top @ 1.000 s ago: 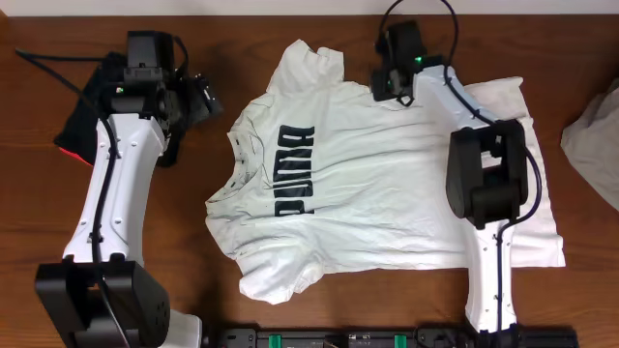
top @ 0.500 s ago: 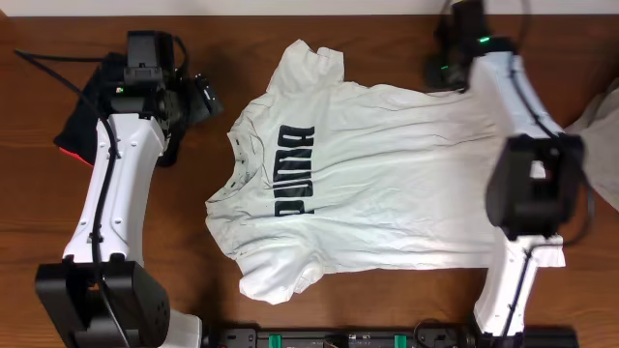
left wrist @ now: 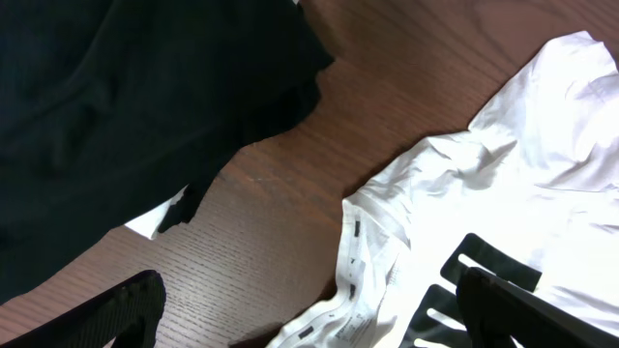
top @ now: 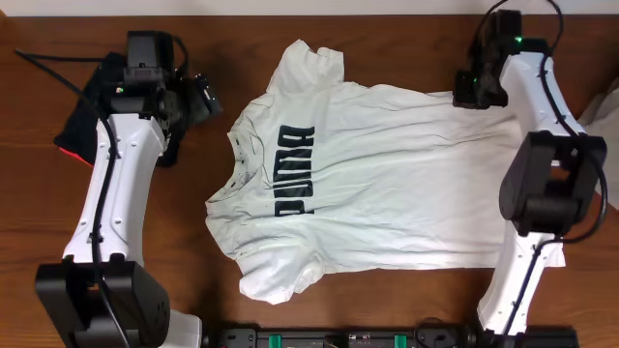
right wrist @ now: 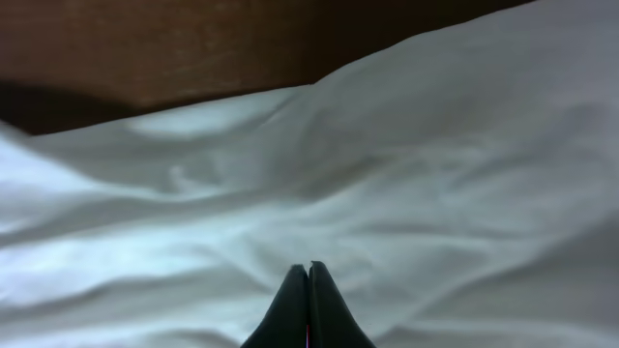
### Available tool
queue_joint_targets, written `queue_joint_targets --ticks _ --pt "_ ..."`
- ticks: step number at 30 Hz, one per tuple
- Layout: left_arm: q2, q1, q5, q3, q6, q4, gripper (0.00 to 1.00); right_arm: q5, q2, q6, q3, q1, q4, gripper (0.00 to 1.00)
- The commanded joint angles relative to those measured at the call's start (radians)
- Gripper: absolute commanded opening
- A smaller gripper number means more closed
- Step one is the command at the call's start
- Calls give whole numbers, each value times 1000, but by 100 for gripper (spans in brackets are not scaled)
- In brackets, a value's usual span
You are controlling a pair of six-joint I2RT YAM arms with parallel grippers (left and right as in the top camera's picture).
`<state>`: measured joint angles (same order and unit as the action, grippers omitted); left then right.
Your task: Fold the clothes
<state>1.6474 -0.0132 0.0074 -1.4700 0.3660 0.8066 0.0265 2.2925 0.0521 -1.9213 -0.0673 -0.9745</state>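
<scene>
The white T-shirt with black "PUMA" lettering lies spread flat, face up, in the middle of the table, collar to the left. My left gripper hovers open and empty over bare wood just left of the collar, and its two dark fingertips frame the bottom of the left wrist view. My right gripper is shut at the shirt's far right corner. Its closed tips move just above the white cloth, with no fold visible between them.
A black folded garment with a red-orange edge lies at the far left under the left arm, and it fills the upper left of the left wrist view. A grey cloth sits at the right table edge.
My right gripper has swept from the shirt's upper middle, near the sleeve, rightward to the far right corner. The shirt and the left arm have not visibly moved.
</scene>
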Motion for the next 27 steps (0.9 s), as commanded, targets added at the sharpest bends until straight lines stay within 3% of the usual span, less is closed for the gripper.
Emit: queue_joint_targets --ticks 1,16,19,27 --pt "6 -3 -12 -2 -5 3 98 -1 50 3 7 -10 29 1" --pt "6 -3 -12 -2 -5 3 98 -4 126 3 7 -19 341 4" --pt "6 -3 -12 -2 -5 3 98 -4 126 3 6 -22 398 14" --pt "6 -3 -12 -2 -5 3 98 0 48 3 3 -48 375 14"
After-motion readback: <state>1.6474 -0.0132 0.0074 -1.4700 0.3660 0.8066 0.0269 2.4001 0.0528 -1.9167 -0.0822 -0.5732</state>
